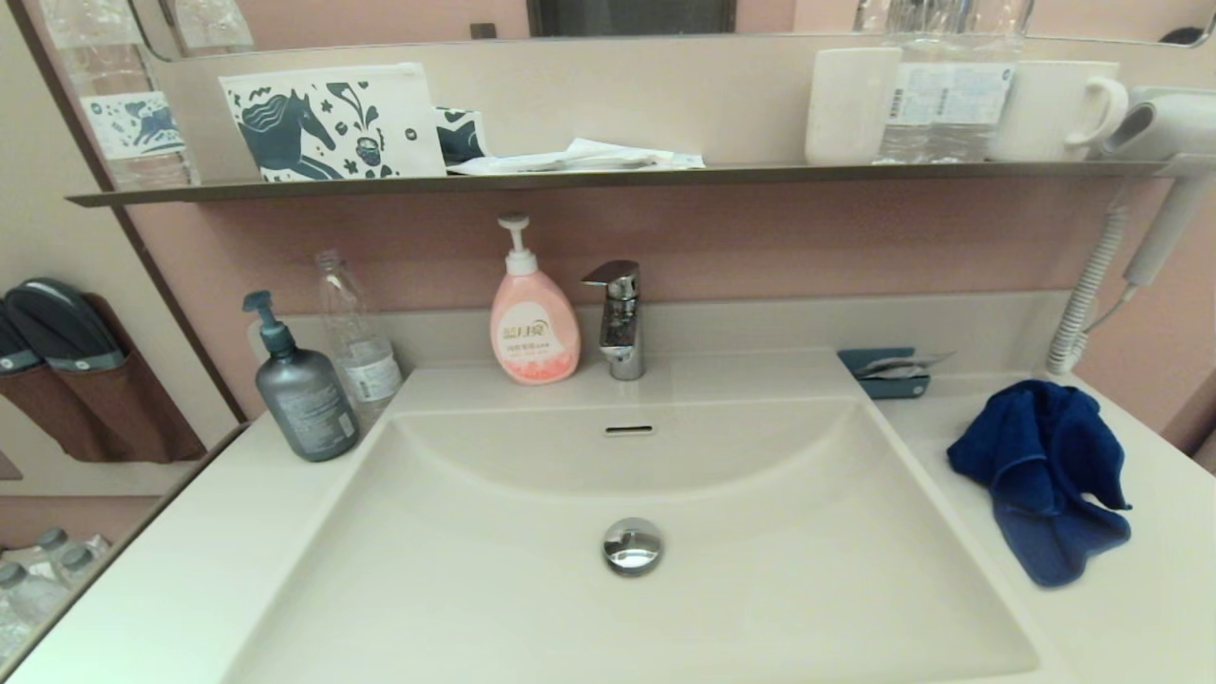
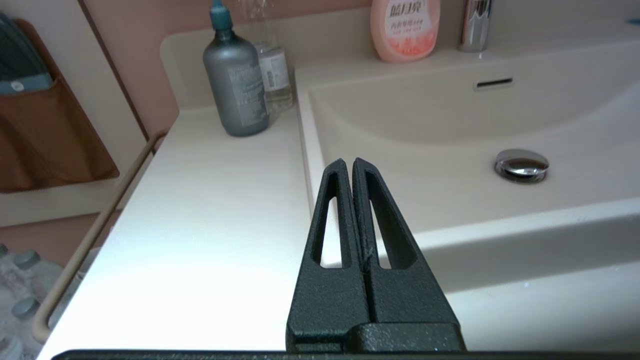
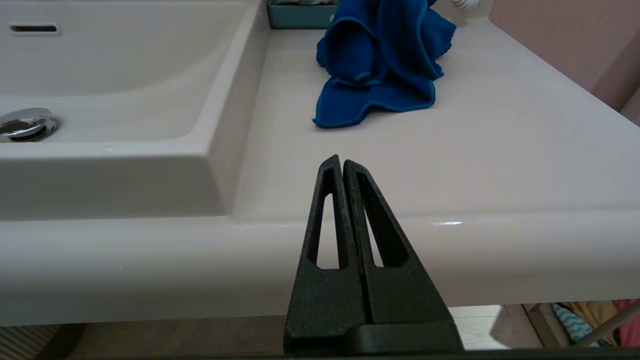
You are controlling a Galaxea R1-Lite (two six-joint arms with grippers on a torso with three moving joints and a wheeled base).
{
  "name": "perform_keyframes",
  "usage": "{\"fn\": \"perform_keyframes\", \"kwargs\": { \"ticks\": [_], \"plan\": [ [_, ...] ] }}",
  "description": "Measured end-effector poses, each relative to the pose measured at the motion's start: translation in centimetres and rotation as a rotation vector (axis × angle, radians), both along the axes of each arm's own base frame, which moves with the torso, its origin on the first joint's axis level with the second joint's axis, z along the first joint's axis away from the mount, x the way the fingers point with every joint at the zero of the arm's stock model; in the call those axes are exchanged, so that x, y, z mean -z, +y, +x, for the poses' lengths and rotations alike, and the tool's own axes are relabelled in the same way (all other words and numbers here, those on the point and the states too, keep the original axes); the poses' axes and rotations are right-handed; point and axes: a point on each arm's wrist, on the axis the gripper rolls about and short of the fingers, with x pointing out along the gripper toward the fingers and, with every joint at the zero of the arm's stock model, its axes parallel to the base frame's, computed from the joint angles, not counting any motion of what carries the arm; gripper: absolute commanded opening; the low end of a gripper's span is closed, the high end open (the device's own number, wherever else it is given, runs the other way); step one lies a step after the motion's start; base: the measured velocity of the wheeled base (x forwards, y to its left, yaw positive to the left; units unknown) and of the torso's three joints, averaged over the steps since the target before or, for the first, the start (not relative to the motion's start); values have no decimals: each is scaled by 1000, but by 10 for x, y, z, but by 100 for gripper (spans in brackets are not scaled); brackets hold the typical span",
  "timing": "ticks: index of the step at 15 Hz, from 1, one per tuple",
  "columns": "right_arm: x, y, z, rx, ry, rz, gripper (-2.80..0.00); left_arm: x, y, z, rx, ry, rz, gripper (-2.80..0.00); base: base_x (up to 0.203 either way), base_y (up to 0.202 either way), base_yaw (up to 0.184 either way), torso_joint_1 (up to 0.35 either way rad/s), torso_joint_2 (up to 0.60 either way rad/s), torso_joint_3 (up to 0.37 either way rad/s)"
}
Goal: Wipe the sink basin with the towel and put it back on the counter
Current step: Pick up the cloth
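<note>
The royal-blue towel (image 1: 1042, 475) lies rumpled on the counter (image 1: 1140, 608) to the right of the sink basin (image 1: 532, 608), apart from both grippers. In the right wrist view the towel (image 3: 380, 65) sits beyond my right gripper (image 3: 341, 161), which is shut and empty, hanging in front of the counter's front edge (image 3: 150, 260). My left gripper (image 2: 348, 163) is shut and empty, held near the basin's front left corner (image 2: 310, 150). The chrome drain plug (image 1: 632, 544) sits in the basin floor. Neither gripper shows in the head view.
A grey pump bottle (image 1: 299, 389), a clear bottle (image 1: 356, 332), a pink soap dispenser (image 1: 532, 318) and the chrome tap (image 1: 617, 318) stand along the back. A teal tray (image 1: 885, 372) sits behind the towel. A wall shelf (image 1: 608, 178) carries cups; a hairdryer (image 1: 1164, 123) hangs right.
</note>
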Motion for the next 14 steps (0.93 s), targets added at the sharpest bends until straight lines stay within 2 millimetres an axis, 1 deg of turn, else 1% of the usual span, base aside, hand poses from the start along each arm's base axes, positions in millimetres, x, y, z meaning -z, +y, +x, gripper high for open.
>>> {"fn": "perform_keyframes", "kwargs": {
  "ticks": [4, 6, 7, 9, 11, 14],
  "plan": [
    [0, 0, 0, 0, 0, 0, -280, 26, 0, 7, 2, 54, -2, -280, 0, 0, 0, 0, 0, 0],
    [0, 0, 0, 0, 0, 0, -280, 36, 0, 13, -3, 47, 0, -280, 0, 0, 0, 0, 0, 0],
    [0, 0, 0, 0, 0, 0, -280, 36, 0, 14, -12, 16, -1, -280, 0, 0, 0, 0, 0, 0],
    [0, 0, 0, 0, 0, 0, -280, 40, 1, 15, -18, 28, -17, -280, 0, 0, 0, 0, 0, 0],
    [0, 0, 0, 0, 0, 0, -280, 41, 1, 15, -16, 32, -63, -280, 0, 0, 0, 0, 0, 0],
    [0, 0, 0, 0, 0, 0, -280, 41, 1, 15, -9, 33, -75, -280, 0, 0, 0, 0, 0, 0]
  ]
}}
